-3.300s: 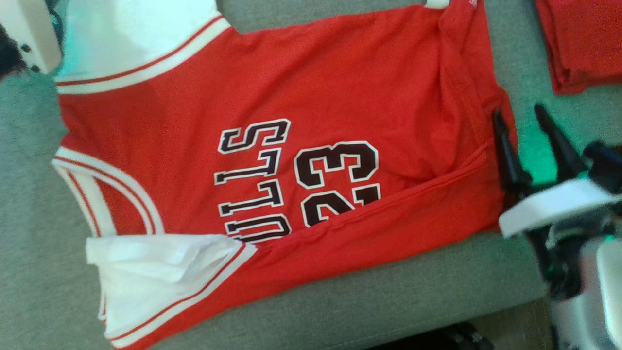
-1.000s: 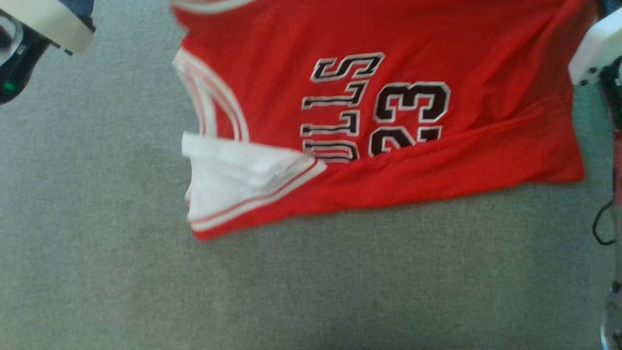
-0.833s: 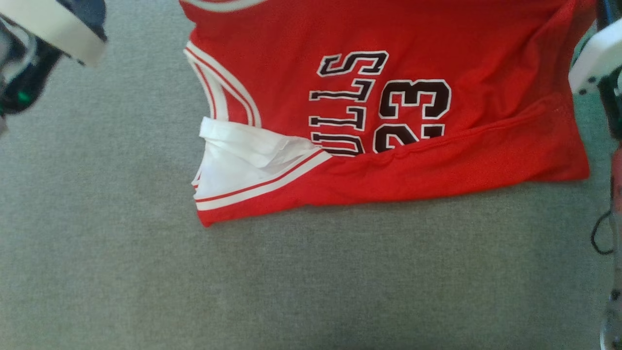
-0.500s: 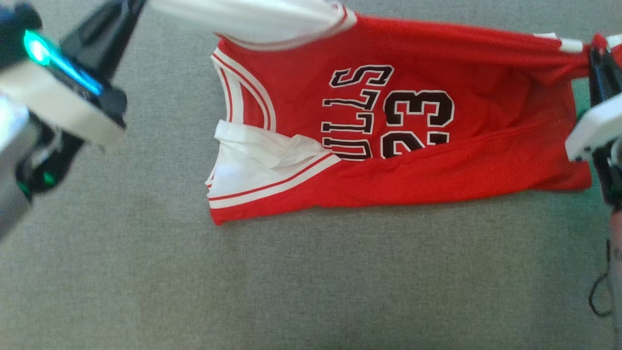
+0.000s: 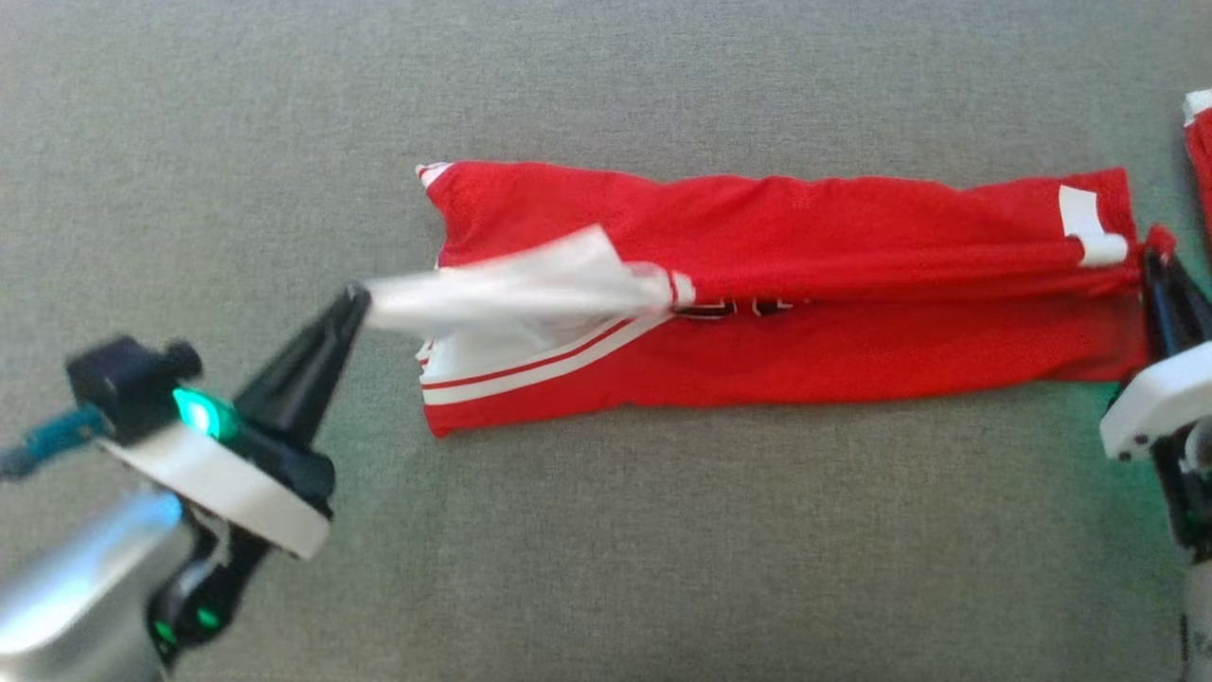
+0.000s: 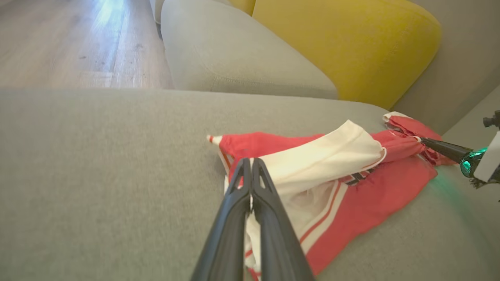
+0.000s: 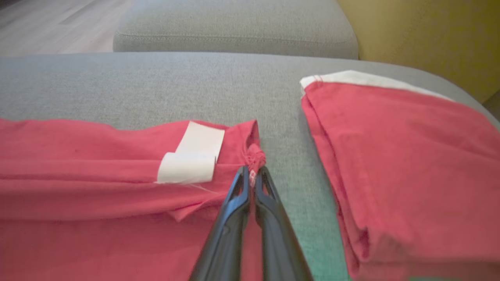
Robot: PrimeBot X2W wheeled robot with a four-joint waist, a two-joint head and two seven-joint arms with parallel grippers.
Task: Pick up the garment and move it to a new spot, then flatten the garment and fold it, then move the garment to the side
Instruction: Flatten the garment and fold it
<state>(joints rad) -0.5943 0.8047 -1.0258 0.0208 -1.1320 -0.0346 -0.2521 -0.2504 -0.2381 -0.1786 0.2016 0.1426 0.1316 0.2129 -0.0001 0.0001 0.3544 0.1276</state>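
Head view: red basketball jersey [image 5: 805,322] stretched lengthwise along the grey sofa cushion [image 5: 663,549], clamped at both ends.

Left gripper [image 5: 353,301] has its jaws pressed together on the jersey's white flap [image 5: 530,289], held up off the cushion at the armhole end (blurred here; the left wrist view shows the two dark fingers [image 6: 234,218] shut on the white edge). The jersey lies folded into a long band across the middle of the cushion. Slivers of black-and-white lettering [image 5: 748,305] peek from the fold, too little to read. On a white tag [image 5: 1089,227] near the hem, no print can be made out. Right gripper [image 5: 1150,263] is pinched shut on a bunched red corner of the hem; just beside it lies a folded red garment [image 7: 402,164].
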